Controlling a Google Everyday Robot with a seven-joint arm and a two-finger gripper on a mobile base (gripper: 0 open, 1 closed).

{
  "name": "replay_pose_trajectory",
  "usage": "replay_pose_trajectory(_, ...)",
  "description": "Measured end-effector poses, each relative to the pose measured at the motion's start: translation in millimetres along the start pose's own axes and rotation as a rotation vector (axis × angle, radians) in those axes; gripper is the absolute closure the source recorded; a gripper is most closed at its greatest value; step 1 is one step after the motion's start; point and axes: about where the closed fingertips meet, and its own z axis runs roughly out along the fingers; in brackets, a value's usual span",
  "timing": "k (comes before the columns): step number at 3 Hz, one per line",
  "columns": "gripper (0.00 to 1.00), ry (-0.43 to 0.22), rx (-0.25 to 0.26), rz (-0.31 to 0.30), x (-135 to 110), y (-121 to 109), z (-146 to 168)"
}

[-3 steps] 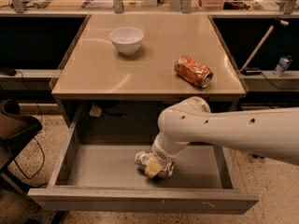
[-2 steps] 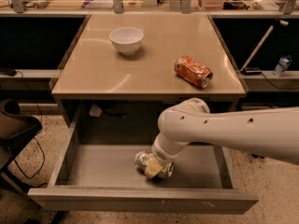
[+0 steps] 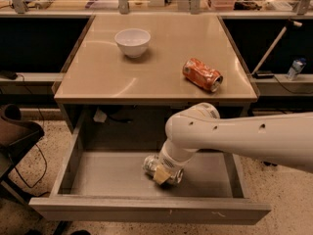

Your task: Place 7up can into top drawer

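The top drawer [image 3: 146, 210] is pulled out wide below the tabletop, and its plain floor shows. The 7up can [image 3: 152, 164], silver and dented, lies on its side on the drawer floor, right of the middle. My gripper [image 3: 162, 173] reaches down into the drawer at the end of the thick white arm [image 3: 234, 138]. It is opening at the can, with a beige finger pad [image 3: 160, 176] across the can's front. The arm hides most of the gripper.
On the tabletop [image 3: 98, 82] stand a white bowl [image 3: 132, 41] at the back left and an orange dented can [image 3: 202, 74] at the right. A dark chair [image 3: 14, 136] is at the left of the drawer. A small bottle [image 3: 295, 68] stands far right.
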Motion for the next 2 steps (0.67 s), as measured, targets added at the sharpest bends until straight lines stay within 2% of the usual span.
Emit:
replay_pose_trajectory(1,0.11,0.0,0.0,0.0,0.0,0.0,0.0)
replay_pose_trajectory(2,0.0,0.0,0.0,0.0,0.0,0.0,0.0)
